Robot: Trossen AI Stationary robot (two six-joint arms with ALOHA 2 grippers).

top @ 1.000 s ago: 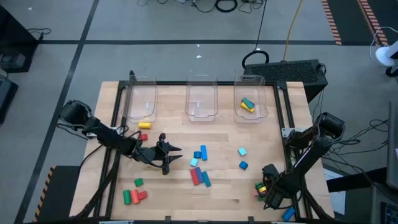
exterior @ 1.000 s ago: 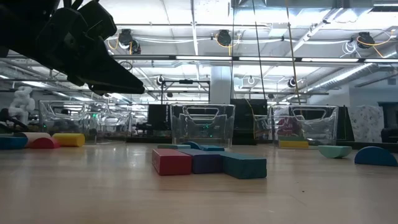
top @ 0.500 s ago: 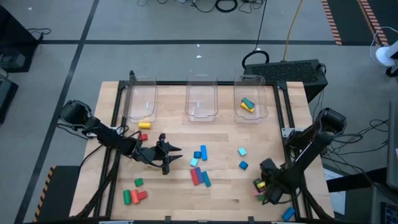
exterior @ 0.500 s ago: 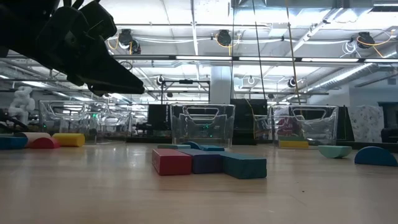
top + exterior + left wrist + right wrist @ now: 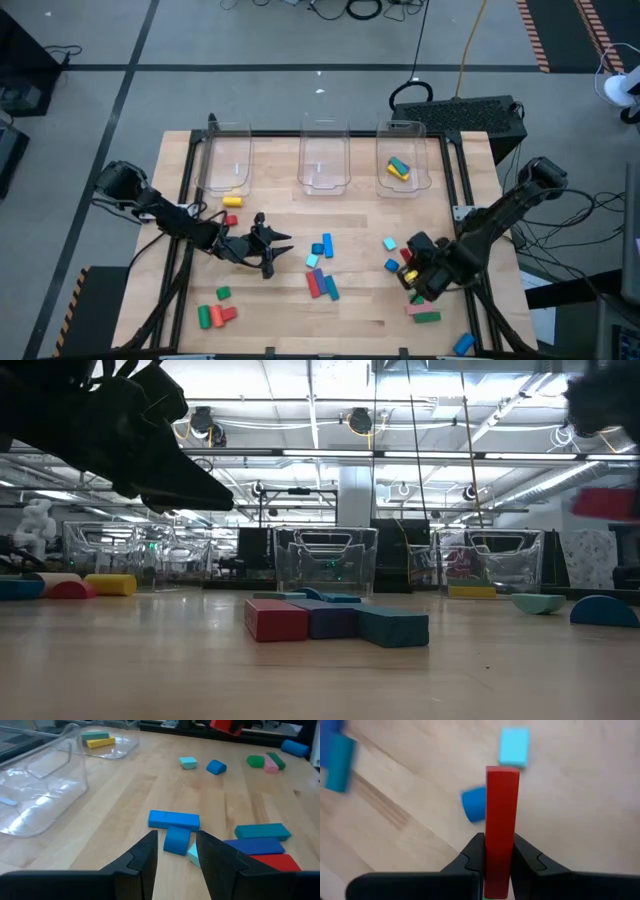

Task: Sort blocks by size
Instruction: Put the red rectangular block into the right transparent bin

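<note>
Change since a second ago: the right arm has pulled off the near-right corner of the table (image 5: 290,215) and swung inward with a block. The right gripper (image 5: 418,277) now sits above the wood just beside the small blue block (image 5: 391,265) and light-blue cube (image 5: 389,243), and it has lifted clear. In the low view the red piece hangs high at the right edge, well off the surface.

Right gripper: fingers pressed flat on both long faces of a red bar (image 5: 500,827), which sticks straight out between them. Grip looks centred and square, no visible tilt.

What it left behind: a pink bar (image 5: 417,309) and green bar (image 5: 427,318) lie on the table where the gripper was working, with one blue block (image 5: 463,344) at the front edge.

My read: pick is done, transport is under way. Next is carry to a bin. The right clear bin (image 5: 402,166) already holds a green and a yellow bar, so that looks like the long-bar bin. The middle bin (image 5: 324,160) looks bare.

Left gripper (image 5: 175,851): parked mid-left over the table, fingers partly spread, holding nothing, touching nothing. It points at the blue bar (image 5: 174,819) and the blue block (image 5: 176,840) just beside it. The red/blue/teal bar cluster (image 5: 321,285) is untouched.
</note>
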